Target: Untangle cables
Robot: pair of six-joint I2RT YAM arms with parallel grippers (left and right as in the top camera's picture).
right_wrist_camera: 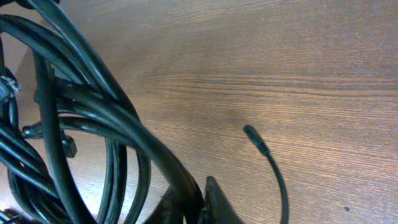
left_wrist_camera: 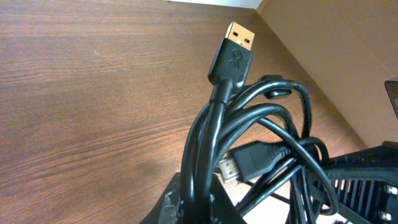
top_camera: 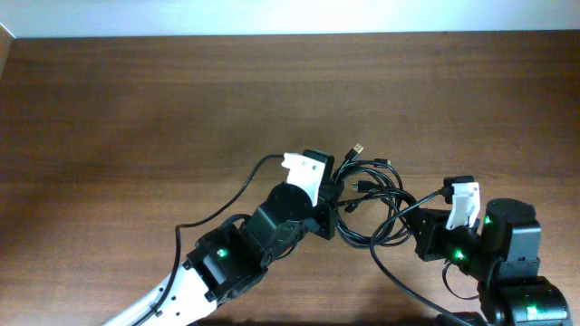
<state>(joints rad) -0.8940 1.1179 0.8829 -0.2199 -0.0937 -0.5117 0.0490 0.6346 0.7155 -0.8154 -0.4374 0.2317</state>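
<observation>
Overhead, tangled cables [top_camera: 373,192] bunch just right of frame centre, left gripper [top_camera: 334,196] clamped on their left edge, right gripper [top_camera: 410,223] clamped on their lower right.

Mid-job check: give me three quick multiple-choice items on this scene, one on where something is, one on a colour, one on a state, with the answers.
1. Where do the cables sit in the overhead view?
A) at the far-left edge of the picture
B) between the left gripper and the right gripper
C) at the top edge of the picture

2. What colour is the metal tip of the USB plug?
A) gold
B) blue
C) red

3. What state are the cables in?
A) laid apart in straight lines
B) wound neatly on a reel
C) looped together in one bundle

Answers: B, the bundle spans the gap between the two grippers; A, the left wrist view shows a gold tip; C, both wrist views show loops crossing each other.
</observation>
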